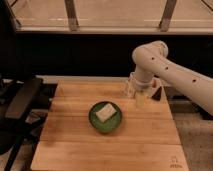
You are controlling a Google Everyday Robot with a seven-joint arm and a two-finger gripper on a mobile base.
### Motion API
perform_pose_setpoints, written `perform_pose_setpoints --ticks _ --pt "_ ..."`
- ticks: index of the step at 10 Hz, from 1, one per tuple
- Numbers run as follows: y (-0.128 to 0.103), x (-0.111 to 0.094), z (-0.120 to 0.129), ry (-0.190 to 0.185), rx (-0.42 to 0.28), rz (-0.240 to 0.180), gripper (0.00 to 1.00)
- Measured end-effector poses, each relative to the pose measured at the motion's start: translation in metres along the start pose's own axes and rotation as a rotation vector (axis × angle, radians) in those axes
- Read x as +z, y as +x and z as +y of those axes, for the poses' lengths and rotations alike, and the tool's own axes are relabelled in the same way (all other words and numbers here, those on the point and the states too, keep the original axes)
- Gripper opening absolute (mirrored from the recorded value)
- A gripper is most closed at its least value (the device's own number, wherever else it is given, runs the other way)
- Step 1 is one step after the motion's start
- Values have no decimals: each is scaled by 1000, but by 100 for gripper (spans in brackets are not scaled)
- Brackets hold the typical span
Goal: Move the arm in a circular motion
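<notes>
Clearance governs the circle: the arm (172, 76) enters from the right, its gripper (135, 92), state not discernible, hangs over the table's (75, 145) far side, so the sweep should clear the bowl (92, 120).

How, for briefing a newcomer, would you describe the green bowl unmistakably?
On the wooden table, the round green bowl sits centrally, nearer the camera than the thick white robot arm's gripper near the far edge. It alone is green, holding a pale rectangular block.

A lab-like office: wooden table (75, 145), black chair (22, 100), windows (115, 12), jaws above table's far edge.
</notes>
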Motion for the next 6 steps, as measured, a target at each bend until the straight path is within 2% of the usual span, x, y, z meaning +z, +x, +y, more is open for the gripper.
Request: perform_pose_setpoints --ticks 1,3,5,6 --pt "16 0 0 -1 7 1 65" --pt "31 0 0 0 24 0 65" --pt "27 1 -16 -2 14 7 65" --pt "17 1 -29 -1 5 11 65"
